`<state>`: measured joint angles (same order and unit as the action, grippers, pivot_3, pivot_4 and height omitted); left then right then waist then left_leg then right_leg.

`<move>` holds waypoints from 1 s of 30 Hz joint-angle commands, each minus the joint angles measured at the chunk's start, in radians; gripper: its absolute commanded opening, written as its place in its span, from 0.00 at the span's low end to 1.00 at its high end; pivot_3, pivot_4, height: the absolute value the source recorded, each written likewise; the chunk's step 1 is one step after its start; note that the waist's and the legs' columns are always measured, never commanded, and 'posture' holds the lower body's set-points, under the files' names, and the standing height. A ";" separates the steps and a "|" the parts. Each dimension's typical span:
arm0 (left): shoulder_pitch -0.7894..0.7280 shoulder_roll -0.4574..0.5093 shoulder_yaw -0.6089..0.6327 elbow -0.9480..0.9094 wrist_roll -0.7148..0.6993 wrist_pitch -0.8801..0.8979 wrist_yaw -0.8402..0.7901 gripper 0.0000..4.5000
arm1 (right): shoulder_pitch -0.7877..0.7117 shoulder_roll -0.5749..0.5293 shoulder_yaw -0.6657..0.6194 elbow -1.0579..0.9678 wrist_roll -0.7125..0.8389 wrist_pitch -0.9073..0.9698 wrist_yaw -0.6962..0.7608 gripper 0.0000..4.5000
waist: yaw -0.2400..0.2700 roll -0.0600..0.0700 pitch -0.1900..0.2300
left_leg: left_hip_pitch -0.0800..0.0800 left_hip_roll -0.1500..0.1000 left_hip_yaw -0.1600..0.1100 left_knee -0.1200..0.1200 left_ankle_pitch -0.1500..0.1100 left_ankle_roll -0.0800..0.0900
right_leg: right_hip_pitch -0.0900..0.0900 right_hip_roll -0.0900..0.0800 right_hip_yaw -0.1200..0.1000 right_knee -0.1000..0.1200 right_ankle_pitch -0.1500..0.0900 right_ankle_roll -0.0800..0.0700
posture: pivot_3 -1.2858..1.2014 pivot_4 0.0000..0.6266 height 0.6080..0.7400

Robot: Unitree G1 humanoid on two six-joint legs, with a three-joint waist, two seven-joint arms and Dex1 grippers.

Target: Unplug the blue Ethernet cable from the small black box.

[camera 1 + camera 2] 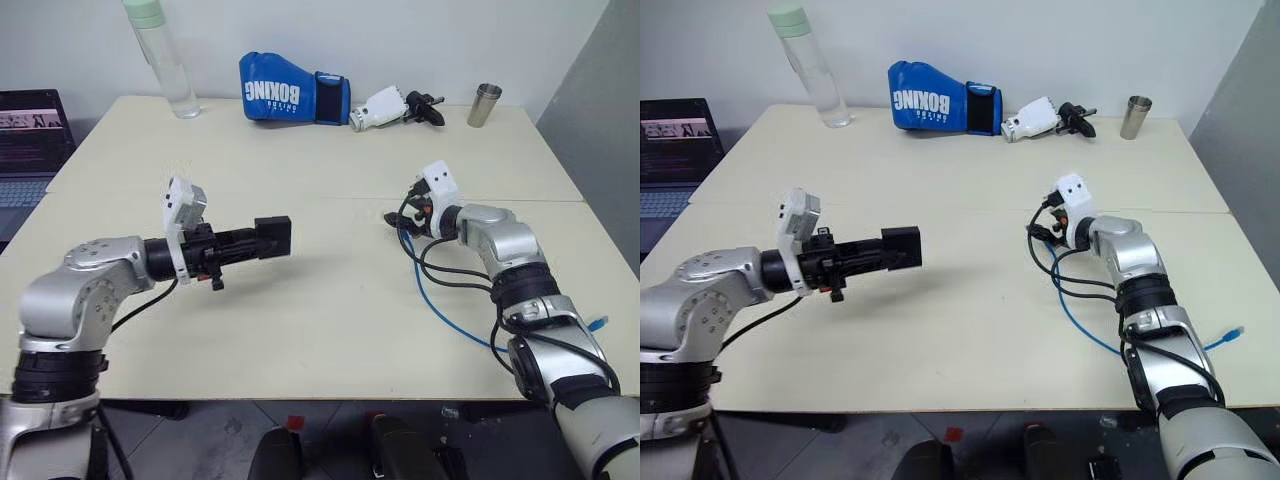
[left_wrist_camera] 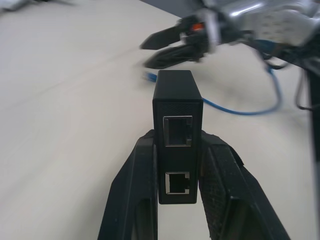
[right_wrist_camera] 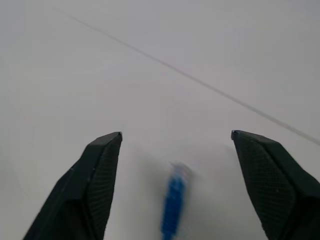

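From my head camera, my left gripper (image 1: 275, 238) is clamped on the small matte black box (image 1: 272, 237), held above the cream table (image 1: 300, 320). Left wrist cam: both ports sit empty. Right wrist cam: my right gripper (image 3: 176, 145) is spread wide, and the thin blue Ethernet cable (image 3: 173, 200) is loose between the fingers.

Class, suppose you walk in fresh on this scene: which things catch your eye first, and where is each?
The bright blue boxing glove lying at the far edge of the pale table stands out first. Next, the left tool is clamped on a small matte black box, raised above the tabletop with both its ports empty. On the right, a thin blue Ethernet cable trails across the table below the open right tool.
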<state>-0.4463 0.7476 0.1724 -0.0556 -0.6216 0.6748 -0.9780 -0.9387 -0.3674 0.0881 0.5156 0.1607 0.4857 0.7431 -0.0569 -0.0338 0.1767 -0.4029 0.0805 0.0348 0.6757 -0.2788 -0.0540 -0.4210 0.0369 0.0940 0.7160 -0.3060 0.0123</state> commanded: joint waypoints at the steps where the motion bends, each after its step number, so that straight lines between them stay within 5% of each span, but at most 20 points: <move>1: -0.020 -0.090 0.054 0.085 0.112 -0.160 0.196 0.17 | 0.061 -0.013 0.047 -0.262 0.061 -0.010 0.138 0.86 | 0.001 0.000 0.000 | 0.000 0.000 -0.001 0.000 0.000 0.000 | 0.000 0.000 0.000 0.000 0.000 0.000 | 0.52 0.24 1.00; 8: 0.001 -0.243 0.055 0.275 0.246 -0.406 0.372 0.17 | 0.117 0.029 0.152 -0.441 0.045 0.043 0.147 0.86 | 0.003 0.000 0.000 | 0.000 -0.001 0.000 0.001 0.000 0.000 | 0.001 -0.003 0.000 0.001 0.000 0.000 | 0.52 0.24 1.00; 20: 0.014 -0.308 0.041 0.501 0.343 -0.612 0.436 0.17 | 0.107 0.067 0.171 -0.426 0.003 0.063 0.087 0.86 | 0.010 -0.001 -0.001 | 0.000 -0.001 0.000 0.001 0.000 0.000 | 0.001 -0.003 -0.001 0.000 0.001 0.000 | 0.52 0.24 1.00; 22: 0.015 -0.311 0.042 0.513 0.338 -0.610 0.431 0.33 | 0.108 0.066 0.171 -0.429 0.004 0.070 0.088 0.86 | 0.010 -0.001 -0.001 | 0.000 -0.001 0.000 0.001 0.000 0.000 | 0.001 -0.003 -0.001 0.001 0.001 0.000 | 0.52 0.24 1.00; 30: 0.031 -0.302 0.052 0.520 0.323 -0.601 0.410 0.69 | 0.112 0.058 0.167 -0.438 0.005 0.083 0.095 0.86 | 0.009 -0.001 -0.001 | 0.000 -0.001 0.000 0.001 0.000 0.000 | 0.001 -0.003 -0.003 0.001 0.001 0.000 | 0.52 0.24 1.00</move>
<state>-0.4252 0.4365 0.2065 0.4774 -0.2907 0.0749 -0.5615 -0.8072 -0.3050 0.2627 0.1150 0.1585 0.5743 0.8304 -0.0476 -0.0350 0.1758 -0.4028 0.0795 0.0346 0.6767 -0.2787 -0.0542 -0.4198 0.0344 0.0908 0.7167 -0.3055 0.0128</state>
